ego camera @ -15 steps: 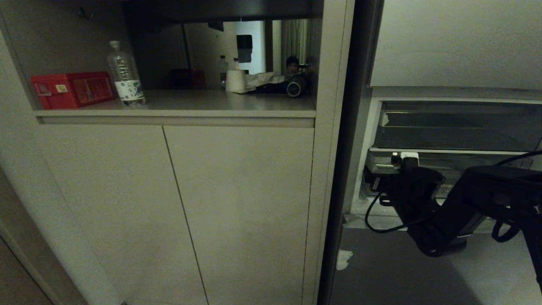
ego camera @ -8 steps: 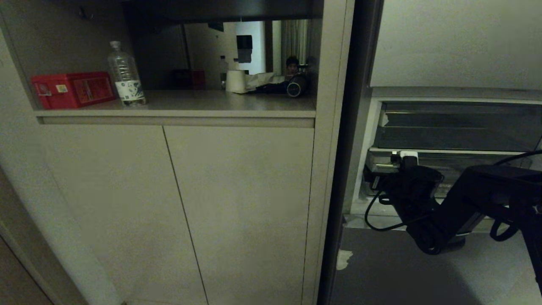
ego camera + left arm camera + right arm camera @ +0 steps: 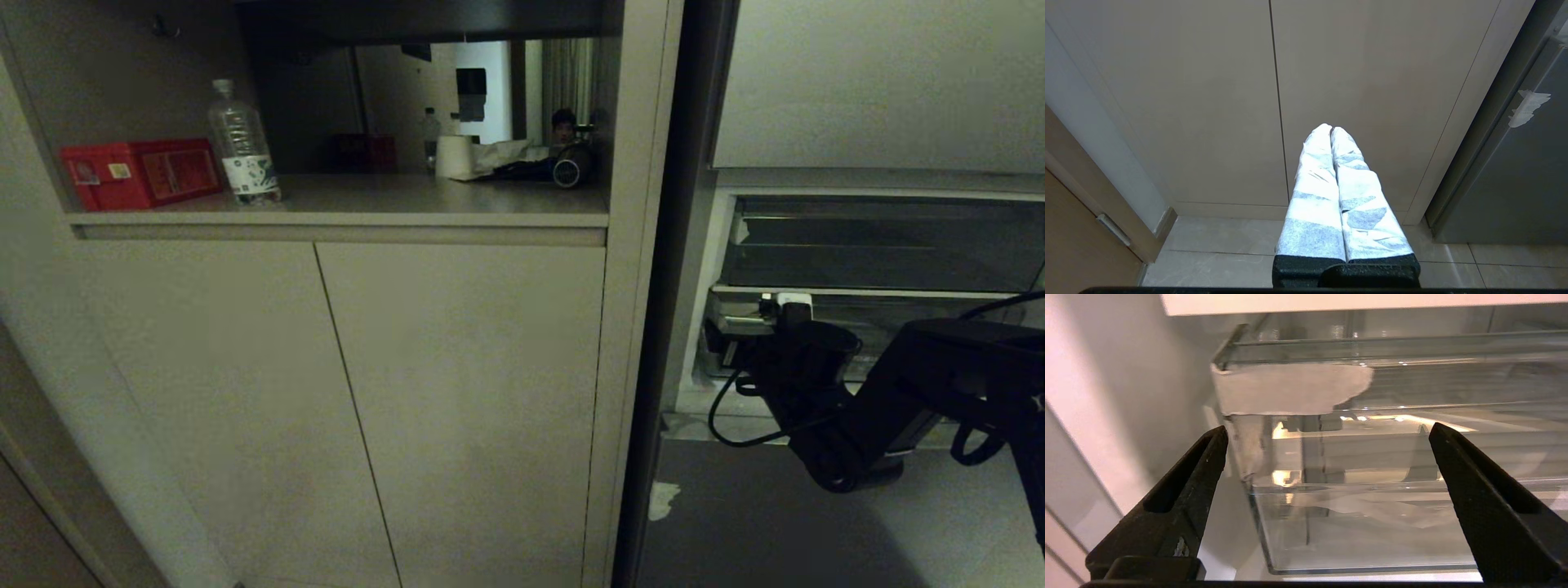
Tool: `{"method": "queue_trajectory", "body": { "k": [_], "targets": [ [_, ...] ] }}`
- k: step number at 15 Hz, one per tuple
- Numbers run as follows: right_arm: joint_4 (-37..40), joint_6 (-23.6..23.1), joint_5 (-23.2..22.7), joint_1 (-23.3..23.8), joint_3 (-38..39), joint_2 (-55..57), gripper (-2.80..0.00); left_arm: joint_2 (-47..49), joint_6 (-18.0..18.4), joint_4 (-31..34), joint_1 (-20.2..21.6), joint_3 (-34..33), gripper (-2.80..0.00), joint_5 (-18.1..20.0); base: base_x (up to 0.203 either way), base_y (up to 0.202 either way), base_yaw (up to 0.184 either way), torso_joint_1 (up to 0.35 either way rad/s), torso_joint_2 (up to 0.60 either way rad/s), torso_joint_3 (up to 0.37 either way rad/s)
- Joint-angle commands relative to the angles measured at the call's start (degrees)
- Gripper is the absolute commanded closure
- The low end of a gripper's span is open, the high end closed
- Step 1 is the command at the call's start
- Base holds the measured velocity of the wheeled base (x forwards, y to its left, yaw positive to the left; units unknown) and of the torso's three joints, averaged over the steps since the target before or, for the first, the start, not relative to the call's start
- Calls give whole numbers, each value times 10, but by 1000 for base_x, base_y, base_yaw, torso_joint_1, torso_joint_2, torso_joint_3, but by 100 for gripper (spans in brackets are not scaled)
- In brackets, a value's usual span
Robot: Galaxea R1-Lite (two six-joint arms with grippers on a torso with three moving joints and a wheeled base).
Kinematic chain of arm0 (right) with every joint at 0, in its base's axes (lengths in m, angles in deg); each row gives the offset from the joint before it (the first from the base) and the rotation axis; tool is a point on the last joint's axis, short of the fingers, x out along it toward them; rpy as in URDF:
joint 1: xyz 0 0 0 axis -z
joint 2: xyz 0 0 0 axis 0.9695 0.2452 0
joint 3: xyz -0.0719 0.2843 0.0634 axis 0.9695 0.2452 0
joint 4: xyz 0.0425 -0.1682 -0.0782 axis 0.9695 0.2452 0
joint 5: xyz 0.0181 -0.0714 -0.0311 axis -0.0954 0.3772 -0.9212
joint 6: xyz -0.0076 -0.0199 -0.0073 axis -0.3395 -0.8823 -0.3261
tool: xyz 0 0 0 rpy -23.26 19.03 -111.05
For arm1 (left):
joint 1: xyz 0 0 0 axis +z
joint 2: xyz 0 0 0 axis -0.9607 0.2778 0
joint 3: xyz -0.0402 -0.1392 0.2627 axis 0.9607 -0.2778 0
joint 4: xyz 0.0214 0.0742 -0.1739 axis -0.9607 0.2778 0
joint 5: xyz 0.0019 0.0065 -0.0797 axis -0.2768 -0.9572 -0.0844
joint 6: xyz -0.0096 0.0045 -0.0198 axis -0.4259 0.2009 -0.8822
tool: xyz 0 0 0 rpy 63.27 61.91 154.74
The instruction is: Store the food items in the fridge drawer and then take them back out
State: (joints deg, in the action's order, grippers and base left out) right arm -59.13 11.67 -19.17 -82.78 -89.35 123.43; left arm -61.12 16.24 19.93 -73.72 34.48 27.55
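Head view, far left: a cupboard shelf (image 3: 392,200) carries a red box (image 3: 139,171) and a water bottle (image 3: 242,143); none of it belongs to the task.
Left gripper (image 3: 1331,130): parked low before the closed cupboard doors (image 3: 1274,94), its taped fingers (image 3: 1314,192) pressed together on nothing, pointing away from the fridge.
Right gripper (image 3: 1327,433): jaws spread wide and empty, facing straight into the open fridge; in the head view the right arm (image 3: 882,392) reaches in from the right to the drawer's left front corner.
Fridge drawer (image 3: 1372,506): clear bin just beyond the jaw tips, its front wall running crosswise to the reach, with white tape (image 3: 1290,388) on the corner of the rim.
Key relation: the drawer's long axis lies across the jaws' approach, and the taped corner sits between the two black fingers (image 3: 1184,490); the right arm is by far the nearer one.
Food items: neither shows in any view; what can be seen of the drawer holds none.
Surface: smooth clear plastic, likely slippery, so a pull would want the rim or a lip.
Room: the fridge's pale side wall (image 3: 1106,396) stands close beside the left-hand finger, leaving little margin there; more space opens toward the right.
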Motion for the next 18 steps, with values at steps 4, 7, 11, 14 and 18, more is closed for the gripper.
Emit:
{"method": "queue_trajectory", "body": {
  "k": [4,7,11,14,18],
  "targets": [
    [-7,0,1,11,9,1,-280,0,0,1,0,1,0,0,0,0,0,0,0,0],
    [-9,0,1,16,11,1,-280,1,0,1,0,0,0,0,0,0,0,0,0,0],
    [-13,-1,0,16,16,-1,-280,0,0,1,0,0,0,0,0,0,0,0,0,0],
    [-18,-2,0,7,17,-6,-280,1,0,1,0,0,0,0,0,0,0,0,0,0],
    [-17,-2,1,-6,17,-5,-280,0,0,1,0,0,0,0,0,0,0,0,0,0]
  ]
}}
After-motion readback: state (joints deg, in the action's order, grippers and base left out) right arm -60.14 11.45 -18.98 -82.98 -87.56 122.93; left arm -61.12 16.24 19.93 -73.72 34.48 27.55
